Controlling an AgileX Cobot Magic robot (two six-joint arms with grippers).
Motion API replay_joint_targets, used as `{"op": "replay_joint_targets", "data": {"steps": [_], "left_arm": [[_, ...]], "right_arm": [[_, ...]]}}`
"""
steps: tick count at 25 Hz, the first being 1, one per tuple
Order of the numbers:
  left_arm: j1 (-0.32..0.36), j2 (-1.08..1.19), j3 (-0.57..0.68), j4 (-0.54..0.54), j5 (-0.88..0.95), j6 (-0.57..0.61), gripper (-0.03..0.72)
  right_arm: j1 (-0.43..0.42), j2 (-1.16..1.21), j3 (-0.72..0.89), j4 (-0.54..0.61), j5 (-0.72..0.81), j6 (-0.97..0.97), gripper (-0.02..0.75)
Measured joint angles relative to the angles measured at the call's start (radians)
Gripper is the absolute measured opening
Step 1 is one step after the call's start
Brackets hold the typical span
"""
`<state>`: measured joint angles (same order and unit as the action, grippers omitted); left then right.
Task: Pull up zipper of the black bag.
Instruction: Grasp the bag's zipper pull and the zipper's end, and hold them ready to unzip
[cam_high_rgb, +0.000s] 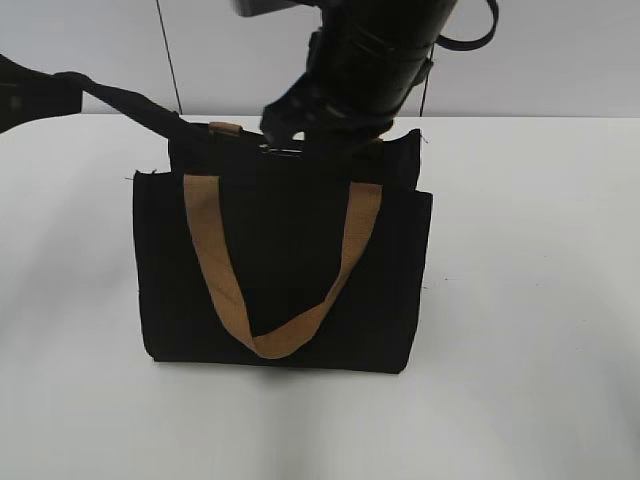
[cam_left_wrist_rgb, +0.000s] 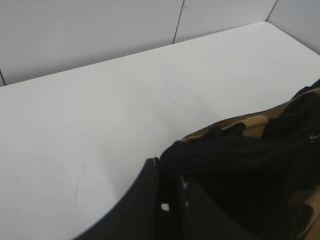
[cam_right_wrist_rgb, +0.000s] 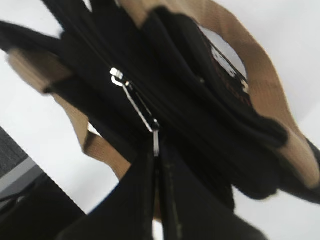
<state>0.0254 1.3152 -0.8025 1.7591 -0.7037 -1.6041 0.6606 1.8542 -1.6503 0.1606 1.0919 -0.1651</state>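
The black bag (cam_high_rgb: 290, 250) stands upright on the white table, its tan front handle (cam_high_rgb: 275, 335) hanging down. The zipper (cam_right_wrist_rgb: 137, 107) runs along the top edge, with the silvery pull tab stretched out from its slider. My right gripper (cam_right_wrist_rgb: 156, 150) is shut on the end of that tab; in the exterior view it (cam_high_rgb: 288, 145) comes down over the middle of the bag's top. My left gripper (cam_left_wrist_rgb: 167, 172) is shut on black fabric stretched out from the bag's top left corner, also seen in the exterior view (cam_high_rgb: 168, 125). The bag (cam_left_wrist_rgb: 240, 170) fills the lower right of the left wrist view.
The white table (cam_high_rgb: 530, 300) stretches out on all sides of the bag, with a pale wall (cam_high_rgb: 560, 60) behind it. The right arm's dark body (cam_high_rgb: 380, 50) hangs above the bag's top. The rear tan handle (cam_right_wrist_rgb: 70, 75) lies behind the bag.
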Motion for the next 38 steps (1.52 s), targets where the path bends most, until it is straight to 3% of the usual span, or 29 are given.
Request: {"op": "replay_joint_targets", "data": {"steps": [5,22,33,38], "left_arm": [[0.001,0.044,0.0,0.0,0.025,0.0,0.021],[0.0,0.113,0.0,-0.004,0.012,0.0,0.021],[0.0,0.12,0.0,-0.007,0.012,0.0,0.021],[-0.001,0.136,0.0,-0.007,0.013,0.0,0.021]], "right_arm": [[-0.034,-0.003,0.001,0.021,0.078,-0.026,-0.015],[-0.205,-0.077,0.004,0.159,0.09,-0.048,-0.015],[-0.217,-0.082,0.01,0.189,0.093,-0.048,-0.015],[-0.223,-0.122,0.099,0.13,0.094,-0.046,-0.015]]}}
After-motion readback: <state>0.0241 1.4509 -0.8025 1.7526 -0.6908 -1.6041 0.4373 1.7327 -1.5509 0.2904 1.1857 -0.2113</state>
